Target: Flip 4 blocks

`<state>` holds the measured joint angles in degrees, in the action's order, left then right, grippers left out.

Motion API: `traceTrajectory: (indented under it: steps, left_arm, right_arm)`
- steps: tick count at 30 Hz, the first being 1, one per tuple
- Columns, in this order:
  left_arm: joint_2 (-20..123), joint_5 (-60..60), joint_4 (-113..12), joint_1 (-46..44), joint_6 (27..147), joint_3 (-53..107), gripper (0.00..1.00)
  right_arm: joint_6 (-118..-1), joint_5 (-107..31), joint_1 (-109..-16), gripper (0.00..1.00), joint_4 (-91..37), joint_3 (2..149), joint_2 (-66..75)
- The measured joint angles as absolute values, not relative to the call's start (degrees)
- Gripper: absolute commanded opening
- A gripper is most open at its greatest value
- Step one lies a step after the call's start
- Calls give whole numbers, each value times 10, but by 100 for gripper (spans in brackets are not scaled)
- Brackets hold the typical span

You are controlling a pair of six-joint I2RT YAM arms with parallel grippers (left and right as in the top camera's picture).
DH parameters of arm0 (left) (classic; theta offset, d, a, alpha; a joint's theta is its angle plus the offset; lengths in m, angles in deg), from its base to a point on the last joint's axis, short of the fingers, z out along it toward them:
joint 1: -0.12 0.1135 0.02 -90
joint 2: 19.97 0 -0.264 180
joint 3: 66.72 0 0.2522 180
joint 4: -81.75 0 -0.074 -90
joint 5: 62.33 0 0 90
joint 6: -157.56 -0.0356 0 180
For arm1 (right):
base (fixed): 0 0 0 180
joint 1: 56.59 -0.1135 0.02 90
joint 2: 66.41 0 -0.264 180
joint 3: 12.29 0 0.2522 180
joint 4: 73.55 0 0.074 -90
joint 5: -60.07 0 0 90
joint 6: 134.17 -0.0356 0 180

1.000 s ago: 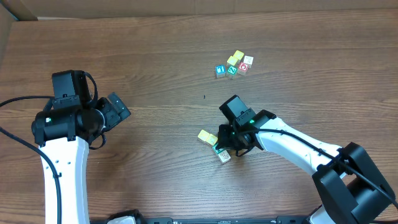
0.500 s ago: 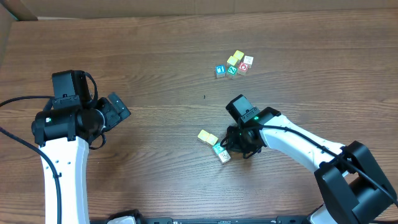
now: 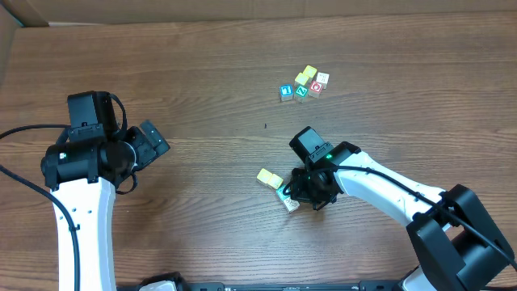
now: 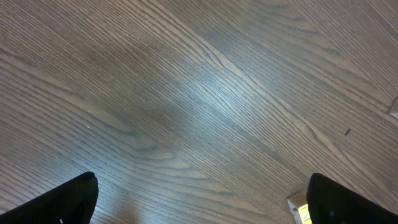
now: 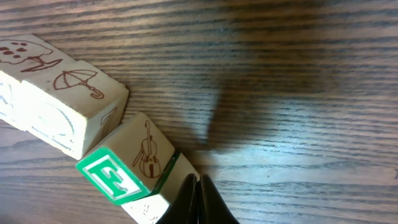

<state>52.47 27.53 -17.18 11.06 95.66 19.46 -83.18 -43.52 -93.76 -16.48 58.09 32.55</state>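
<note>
The green-faced block (image 5: 134, 165) is seen near the front centre of the desk (image 3: 202, 48), beside a pale block (image 5: 56, 93), with the shut, empty right pincer (image 5: 196, 199) at its edge. The left pincer (image 4: 202, 205) is held wide open over bare wood. The blocks are judged light, hard and slippery, best gripped across opposite flat faces.

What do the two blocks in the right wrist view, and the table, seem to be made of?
Green-faced block: likely pale unvarnished wood; bare sides show printed brown line drawings, and one face carries green print.
Cream block: the same matte light wood, with a drawn umbrella.
Table: dark brown wood or wood-look laminate; grain lines and a soft sheen fit either.
</note>
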Motion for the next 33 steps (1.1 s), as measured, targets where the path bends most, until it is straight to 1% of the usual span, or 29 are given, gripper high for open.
traceTrajectory:
  steps: [14, 18, 24, 33]
  left_arm:
    - [525, 275, -172, 111, 957, 195, 100]
    - [525, 275, -172, 111, 957, 194, 100]
    - [525, 275, -172, 111, 957, 194, 100]
    - [525, 275, -172, 111, 957, 194, 100]
  right_arm:
    - [-846, -445, -938, 4, -172, 581, 325]
    - [-843, -420, -934, 4, -224, 580, 325]
    - [-825, -398, -903, 4, -324, 580, 325]
    - [-821, -390, -910, 4, -348, 580, 325]
